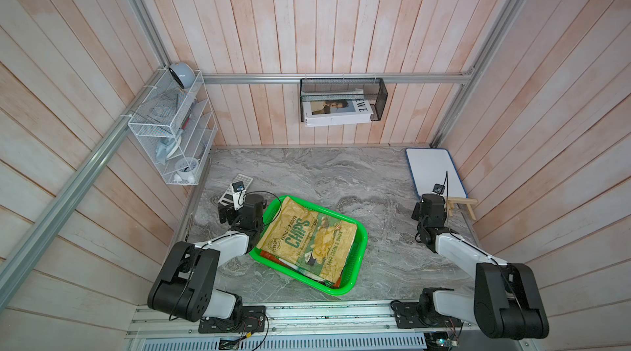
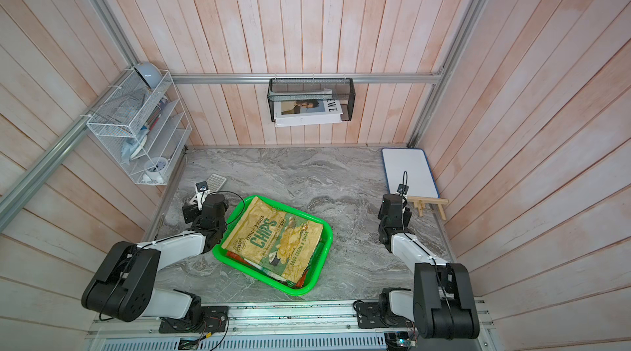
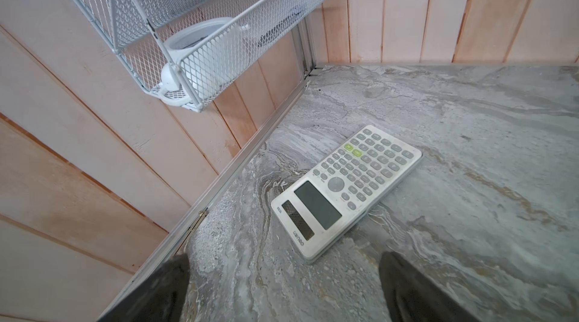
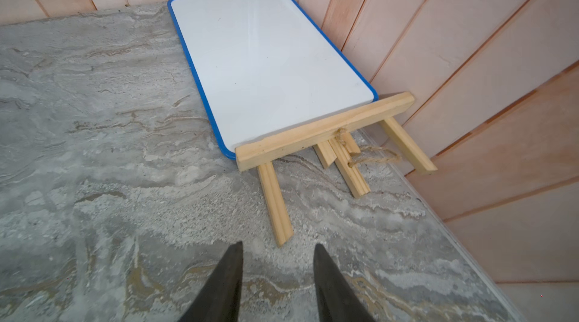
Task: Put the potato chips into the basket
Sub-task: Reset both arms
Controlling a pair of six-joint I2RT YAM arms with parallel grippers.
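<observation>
The green basket (image 1: 356, 258) (image 2: 326, 247) stands aslant on the marble table, near the front. A stack of potato chips bags fills it. On top lies a tan-yellow "CHIPS" bag (image 1: 309, 238) (image 2: 275, 235). An orange-red bag's edge (image 1: 273, 257) shows beneath it. My left gripper (image 1: 228, 211) (image 3: 283, 273) hovers by the basket's far left corner, open and empty, over bare table. My right gripper (image 1: 428, 209) (image 4: 278, 248) is far to the right of the basket. Its jaws are apart with nothing between them.
A white calculator (image 3: 346, 192) (image 1: 244, 180) lies just ahead of the left gripper. A blue-rimmed whiteboard (image 4: 269, 63) and a wooden easel (image 4: 322, 135) lie ahead of the right gripper. A white wire rack (image 1: 170, 134) and a black wire rack (image 1: 341, 100) hang on the walls.
</observation>
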